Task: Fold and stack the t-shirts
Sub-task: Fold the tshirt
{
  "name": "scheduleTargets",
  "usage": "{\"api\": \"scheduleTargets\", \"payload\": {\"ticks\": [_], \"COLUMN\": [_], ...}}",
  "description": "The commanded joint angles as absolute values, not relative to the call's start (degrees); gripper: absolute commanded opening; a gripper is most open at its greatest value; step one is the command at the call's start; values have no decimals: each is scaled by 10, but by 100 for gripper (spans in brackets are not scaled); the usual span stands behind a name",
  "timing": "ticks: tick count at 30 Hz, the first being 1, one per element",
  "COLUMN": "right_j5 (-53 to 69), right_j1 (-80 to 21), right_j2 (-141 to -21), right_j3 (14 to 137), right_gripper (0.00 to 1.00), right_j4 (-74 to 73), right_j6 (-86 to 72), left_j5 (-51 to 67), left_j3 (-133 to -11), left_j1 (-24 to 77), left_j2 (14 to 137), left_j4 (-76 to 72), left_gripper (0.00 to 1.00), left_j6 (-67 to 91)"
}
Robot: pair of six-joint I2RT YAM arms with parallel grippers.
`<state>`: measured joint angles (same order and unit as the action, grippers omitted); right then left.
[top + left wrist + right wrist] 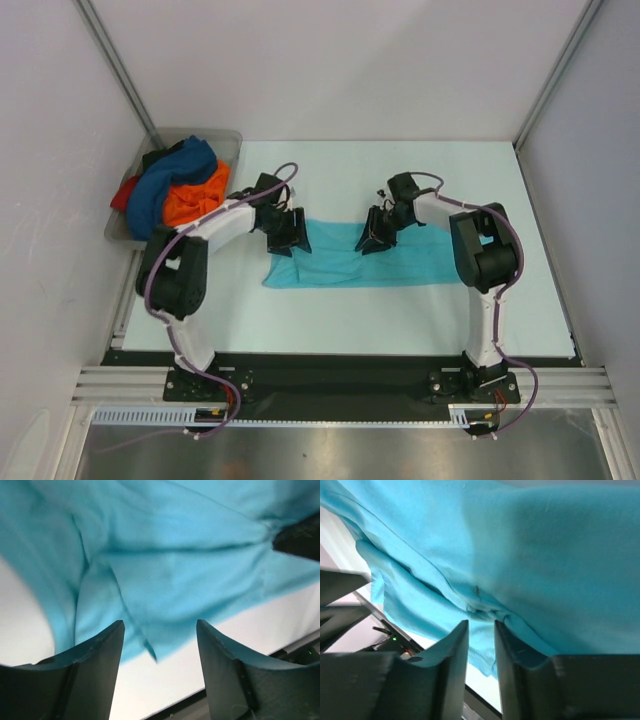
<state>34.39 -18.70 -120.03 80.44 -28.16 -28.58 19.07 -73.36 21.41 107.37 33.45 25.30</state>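
Observation:
A turquoise t-shirt (340,266) lies as a long folded strip across the middle of the white table. My left gripper (287,243) is over its left end, and in the left wrist view it (160,625) stands open with nothing between the fingers; the turquoise cloth (175,570) lies just beyond the tips. My right gripper (376,243) is over the middle of the strip. In the right wrist view it (481,622) is closed to a narrow gap, with puckered turquoise cloth (545,555) just beyond its tips.
A grey tray (226,141) sits at the back left corner with a dark blue shirt (175,180), an orange shirt (196,201) and a red shirt (124,193) heaped in it. Walls enclose the table on the left, back and right.

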Motion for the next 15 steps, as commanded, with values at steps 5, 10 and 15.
{"api": "scheduleTargets", "payload": {"ticks": [5, 10, 15], "right_j5": [322, 379, 410], "right_j1": [-192, -198, -205], "right_j2": [-1098, -1059, -1063], "right_j3": [786, 707, 661], "right_gripper": [56, 59, 54], "right_j4": [-331, -268, -218], "right_j6": [-238, -270, -310], "left_j5": [194, 264, 265], "left_j3": [-607, -556, -552], "left_j1": [219, 219, 219], "left_j2": [879, 892, 921], "left_j4": [302, 251, 237], "left_gripper": [66, 63, 63], "left_j6": [256, 266, 272]}}
